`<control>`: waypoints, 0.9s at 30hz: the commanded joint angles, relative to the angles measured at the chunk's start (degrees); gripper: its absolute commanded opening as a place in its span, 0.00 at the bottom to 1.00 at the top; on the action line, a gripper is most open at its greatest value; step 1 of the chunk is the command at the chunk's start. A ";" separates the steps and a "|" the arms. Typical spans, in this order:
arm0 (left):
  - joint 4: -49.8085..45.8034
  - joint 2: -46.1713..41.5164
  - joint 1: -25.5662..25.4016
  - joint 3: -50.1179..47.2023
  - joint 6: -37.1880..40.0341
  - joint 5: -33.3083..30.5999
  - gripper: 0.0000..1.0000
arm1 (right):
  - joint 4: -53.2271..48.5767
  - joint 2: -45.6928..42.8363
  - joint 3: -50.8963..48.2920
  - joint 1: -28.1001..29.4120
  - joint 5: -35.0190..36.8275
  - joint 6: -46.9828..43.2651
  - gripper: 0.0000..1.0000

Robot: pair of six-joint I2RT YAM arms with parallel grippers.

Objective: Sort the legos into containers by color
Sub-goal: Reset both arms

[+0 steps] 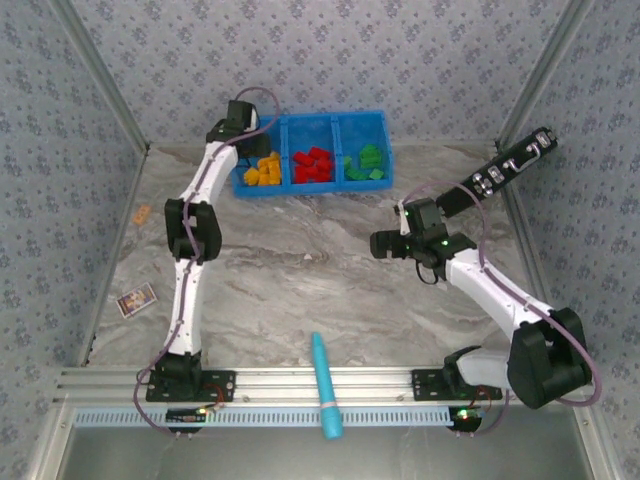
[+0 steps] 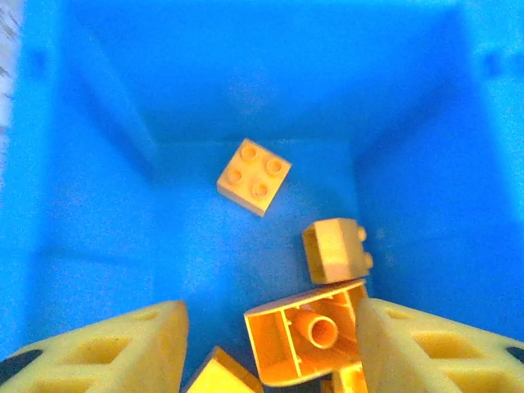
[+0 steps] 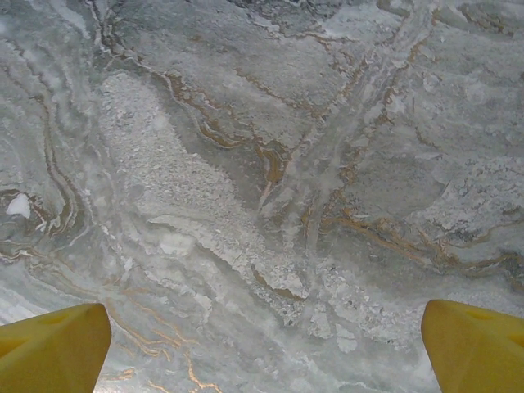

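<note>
The blue container (image 1: 312, 114) stands at the back of the table with three compartments: orange-yellow legos (image 1: 263, 170) on the left, red legos (image 1: 312, 165) in the middle, green legos (image 1: 367, 163) on the right. My left gripper (image 1: 250, 148) hangs over the left compartment. In the left wrist view it (image 2: 270, 344) is open. An upside-down yellow brick (image 2: 303, 340) lies between the fingers, close against the right finger (image 2: 434, 348). More yellow bricks (image 2: 255, 176) (image 2: 334, 250) rest on the blue floor. My right gripper (image 1: 378, 243) (image 3: 266, 352) is open over bare marble.
A teal pen (image 1: 325, 385) lies across the front rail. A long black device (image 1: 510, 165) leans at the right wall. A small card (image 1: 136, 299) and an orange scrap (image 1: 142, 213) lie near the left wall.
</note>
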 commanded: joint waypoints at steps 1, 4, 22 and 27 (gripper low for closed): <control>-2.11 -12.42 -0.12 1.48 6.78 -0.39 0.59 | 0.95 -2.11 2.52 0.56 1.63 -2.67 0.99; -2.05 -20.36 -0.12 -3.08 9.90 -1.62 0.59 | 2.40 -2.25 3.50 1.00 2.11 -4.10 0.99; 30.40 -95.90 6.52 -77.03 18.34 -22.54 0.79 | 3.50 4.39 23.29 3.65 3.36 -14.62 0.99; 34.70 -106.83 7.18 -96.52 10.80 -23.32 0.86 | 3.95 6.88 25.71 5.46 3.85 -14.73 0.99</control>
